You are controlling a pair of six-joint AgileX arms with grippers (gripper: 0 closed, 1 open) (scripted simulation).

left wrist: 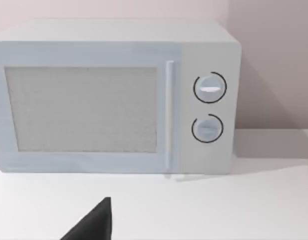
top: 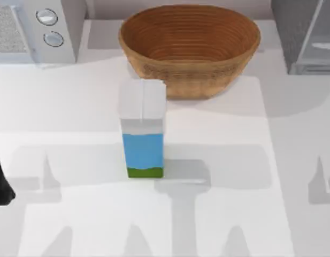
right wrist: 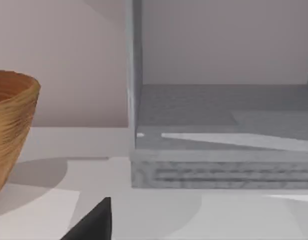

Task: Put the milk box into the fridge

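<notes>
The tall milk box (top: 143, 128), with its white gabled top, sky-blue body and green base strip, is seen standing upright near the middle of the white desk (top: 261, 160), untouched, just in front of a wide woven brown basket (top: 189, 48). The grey speckled fridge (top: 306, 35) is placed at the far right corner, well apart from the box, its interior seen open in the right wrist view, while a white microwave with two round knobs (top: 36, 29) occupies the far left corner. A dark part of the left arm (top: 1, 179) is seen at the desk's left edge; whether either arm's jaws are spread or pressed together cannot be told.

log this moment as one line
milk box upright mid-table, ungrasped | fridge far right | left arm at left edge
</notes>
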